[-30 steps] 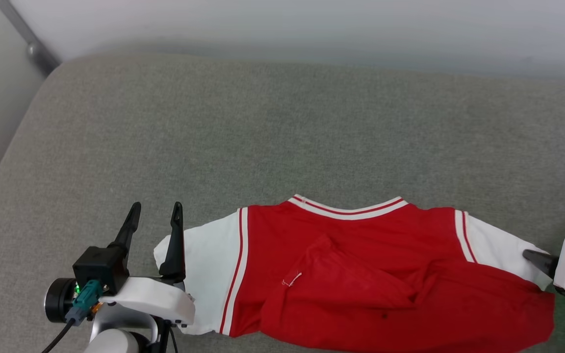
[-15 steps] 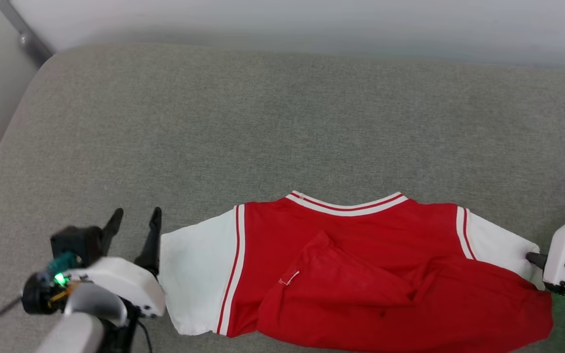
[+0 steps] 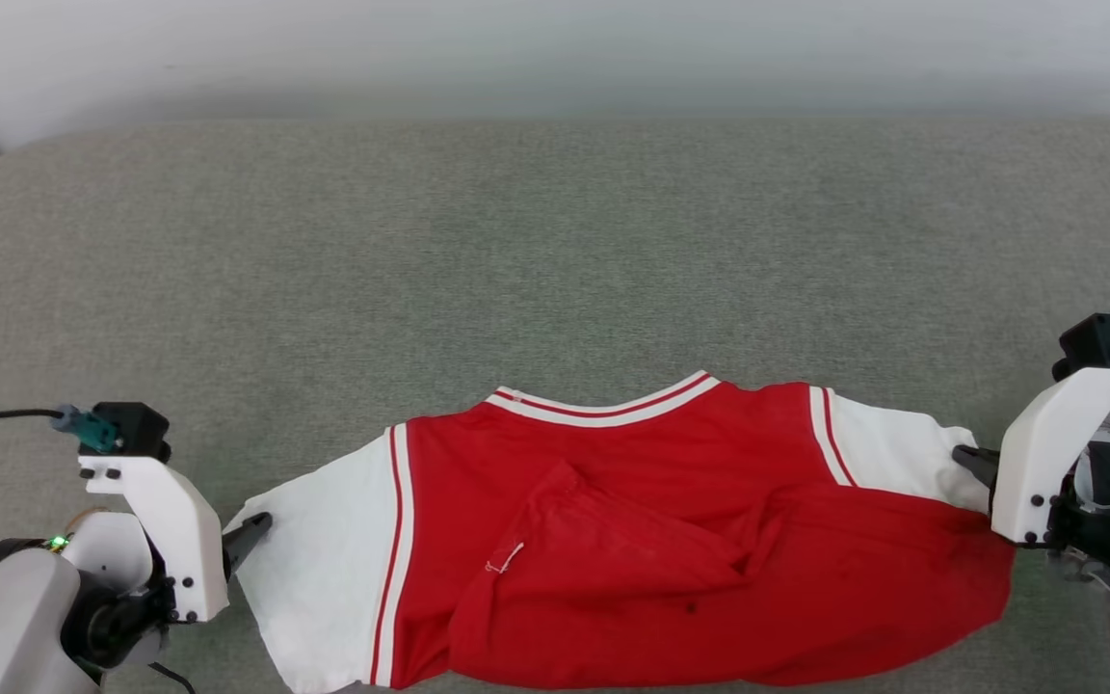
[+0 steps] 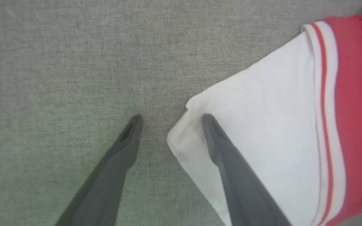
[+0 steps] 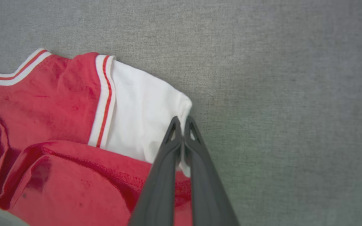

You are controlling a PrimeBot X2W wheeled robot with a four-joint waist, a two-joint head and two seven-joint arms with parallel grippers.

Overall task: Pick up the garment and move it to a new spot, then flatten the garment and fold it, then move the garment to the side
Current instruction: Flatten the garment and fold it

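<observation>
Garment (image 3: pixel 632 482): lies crosswise on the near part of a grey fabric cushion (image 3: pixel 555 270), plain red side up, striped collar (image 3: pixel 603 410) toward the far edge. Spreads a white short sleeve to either side, each joined to the red body by a red-and-white band. Shows its lower part doubled back over the chest in a rumpled flap, with a small white stitch mark (image 3: pixel 502 559) near the flap's left end. Reaches the bottom edge of the head view.

Left gripper (image 4: pixel 172 120): stands wide apart at the tip of the left sleeve (image 4: pixel 262 125). Straddles the sleeve's corner in the left wrist view, one finger over the white cloth, the other over bare cushion. Grips nothing; cannot tell whether the fingertips touch the cloth.

Right gripper (image 5: pixel 182 122): pressed narrow, tips together, at the outer edge of the right sleeve (image 5: pixel 143 106). Pinches the hem of the garment there, with a sliver of white cloth between the two fingers lower down. Crosses the edge of the red flap in the right wrist view.
</observation>
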